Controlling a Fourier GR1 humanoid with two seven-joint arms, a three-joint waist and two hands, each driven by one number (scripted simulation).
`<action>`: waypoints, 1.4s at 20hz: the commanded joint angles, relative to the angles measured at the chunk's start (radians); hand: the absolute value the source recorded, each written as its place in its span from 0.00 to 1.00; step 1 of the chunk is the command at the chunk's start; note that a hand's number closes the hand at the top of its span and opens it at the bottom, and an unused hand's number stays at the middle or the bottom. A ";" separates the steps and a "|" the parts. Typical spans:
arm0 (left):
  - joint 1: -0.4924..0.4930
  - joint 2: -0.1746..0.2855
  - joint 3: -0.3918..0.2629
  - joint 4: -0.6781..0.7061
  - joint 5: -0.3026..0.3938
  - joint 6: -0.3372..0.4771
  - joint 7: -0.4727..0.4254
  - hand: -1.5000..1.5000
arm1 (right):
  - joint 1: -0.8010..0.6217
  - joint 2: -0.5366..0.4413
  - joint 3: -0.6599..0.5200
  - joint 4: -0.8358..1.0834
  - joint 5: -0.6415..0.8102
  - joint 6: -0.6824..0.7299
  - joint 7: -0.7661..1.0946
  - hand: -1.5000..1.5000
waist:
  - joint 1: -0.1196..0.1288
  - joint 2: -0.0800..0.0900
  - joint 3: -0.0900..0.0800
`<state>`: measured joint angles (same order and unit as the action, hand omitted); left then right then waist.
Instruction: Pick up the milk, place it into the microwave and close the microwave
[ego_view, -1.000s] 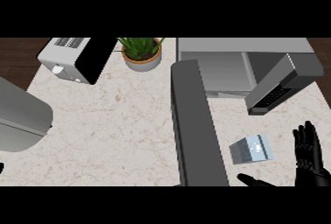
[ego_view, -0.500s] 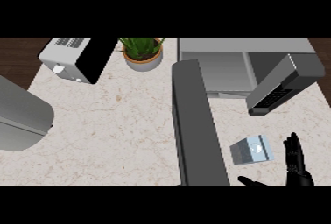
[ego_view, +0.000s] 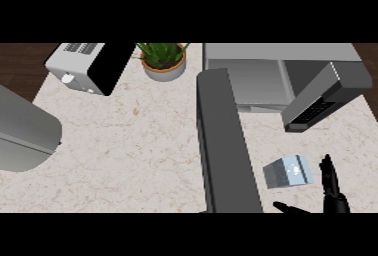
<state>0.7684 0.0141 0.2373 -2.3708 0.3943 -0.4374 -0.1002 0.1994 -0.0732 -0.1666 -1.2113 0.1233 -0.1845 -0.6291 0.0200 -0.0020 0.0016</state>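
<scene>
1. Right hand (ego_view: 336, 199) at the near right edge of the counter (ego_view: 140, 145). It is released and grasps nothing. Its fingers (ego_view: 328, 172) are straight and point away from the robot, and its thumb (ego_view: 291, 207) is spread out to the left.
2. Left hand does not show.
3. Milk (ego_view: 289, 172) lies on the counter just beyond the thumb and just left of the fingers. It sits in the open span of the hand. I cannot tell whether they touch.
4. Long grey bar (ego_view: 225, 150) runs near-to-far, close by the milk's left side. It is the microwave's open door.
5. Large grey rounded shape (ego_view: 22, 132) at the left edge, well apart from the milk.
6. Microwave (ego_view: 251, 80) at the far right with its cavity exposed. Its door (ego_view: 325, 97) is swung out toward the robot, and the keypad face shows.
7. Toaster (ego_view: 88, 65) and plant (ego_view: 164, 57) at the far left and far centre, clear of the route.
8. Judgement: the grasp is not yet made and nothing has been carried.
9. Risks:
   - If the hand closes while off centre, it could push the milk against the bar or tip it.
   - The open door stands to the left of the milk's way to the cavity, so a carry too far left could strike its edge.
   - Setting the milk at the cavity's lip could block the door from closing.
</scene>
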 joint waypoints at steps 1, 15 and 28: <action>0.059 0.003 0.044 -0.102 0.146 -0.056 -0.016 0.00 | -0.073 0.000 -0.042 0.167 -0.029 0.013 -0.122 0.00 | 0.003 0.000 0.000; 0.078 0.004 0.056 -0.109 0.192 -0.067 0.003 0.00 | -0.328 -0.021 -0.115 0.583 -0.096 0.134 -0.320 1.00 | 0.003 0.005 0.001; 0.100 0.004 0.067 -0.137 0.206 -0.065 0.018 0.00 | -0.460 0.001 -0.084 0.707 -0.071 0.193 -0.448 1.00 | -0.001 0.005 0.001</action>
<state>0.8492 0.0141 0.2930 -2.3496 0.4759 -0.5402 -0.1488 -0.2255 -0.0911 -0.2699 -0.5411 0.0444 -0.0340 -1.0196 0.0194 0.0004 0.0004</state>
